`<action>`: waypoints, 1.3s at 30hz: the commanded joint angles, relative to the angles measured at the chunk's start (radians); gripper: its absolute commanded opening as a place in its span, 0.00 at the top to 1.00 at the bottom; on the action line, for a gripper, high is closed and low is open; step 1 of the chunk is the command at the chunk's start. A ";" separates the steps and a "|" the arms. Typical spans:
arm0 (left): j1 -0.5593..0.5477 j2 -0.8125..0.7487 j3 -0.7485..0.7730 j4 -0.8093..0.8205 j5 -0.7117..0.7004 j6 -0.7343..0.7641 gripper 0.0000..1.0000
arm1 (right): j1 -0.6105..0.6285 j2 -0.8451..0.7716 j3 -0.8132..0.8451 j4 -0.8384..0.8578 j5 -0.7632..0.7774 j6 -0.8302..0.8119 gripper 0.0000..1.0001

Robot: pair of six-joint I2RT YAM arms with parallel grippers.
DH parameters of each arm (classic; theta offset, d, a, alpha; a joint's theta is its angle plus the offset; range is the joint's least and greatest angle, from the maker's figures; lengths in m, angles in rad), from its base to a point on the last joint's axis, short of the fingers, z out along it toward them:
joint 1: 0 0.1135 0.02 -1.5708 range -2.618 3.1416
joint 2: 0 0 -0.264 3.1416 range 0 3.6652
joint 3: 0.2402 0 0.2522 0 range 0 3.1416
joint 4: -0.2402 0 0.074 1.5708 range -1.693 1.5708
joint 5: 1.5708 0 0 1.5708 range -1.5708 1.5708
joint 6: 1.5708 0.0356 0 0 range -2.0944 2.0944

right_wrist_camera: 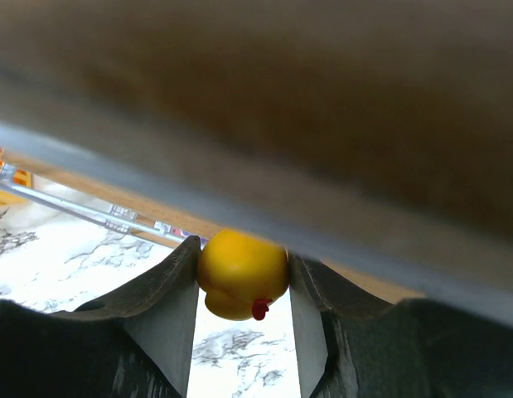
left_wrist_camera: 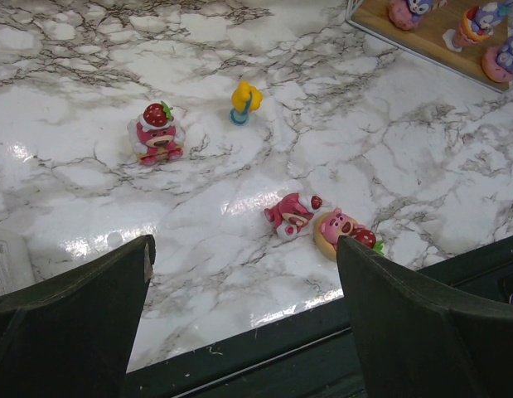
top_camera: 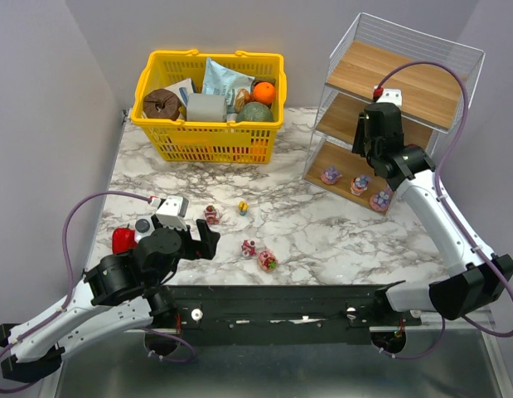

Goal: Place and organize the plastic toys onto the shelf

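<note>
The shelf stands at the back right, with three purple and pink toys on its bottom board. My right gripper is at the front of the middle tier, shut on a yellow duck toy just under a board edge. On the marble lie a pink bear with a strawberry hat, a small yellow toy, a fallen pink bear and a pink bear on a doughnut. My left gripper is open and empty, well above the table, near these toys.
A yellow basket full of items stands at the back centre. A red pepper-like object and a white bottle with a grey cap sit beside the left arm. The black mounting rail runs along the near edge.
</note>
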 commanded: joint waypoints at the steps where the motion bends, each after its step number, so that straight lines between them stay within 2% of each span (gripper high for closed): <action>1: 0.004 0.004 -0.007 0.003 -0.021 0.006 0.01 | -0.009 0.017 -0.003 0.010 0.013 -0.021 0.56; 17: 0.004 0.002 -0.007 0.004 -0.019 0.006 0.01 | -0.018 0.040 -0.055 0.065 0.108 -0.003 0.52; 23: 0.004 0.002 -0.008 0.002 -0.021 0.006 0.01 | -0.018 0.008 -0.097 0.131 0.128 -0.017 0.58; 30: 0.004 0.001 -0.008 0.001 -0.024 0.004 0.01 | -0.018 -0.031 -0.147 0.230 0.180 -0.064 0.59; 39: 0.004 0.005 -0.007 -0.001 -0.025 0.002 0.01 | -0.021 -0.022 -0.189 0.292 0.217 -0.115 0.54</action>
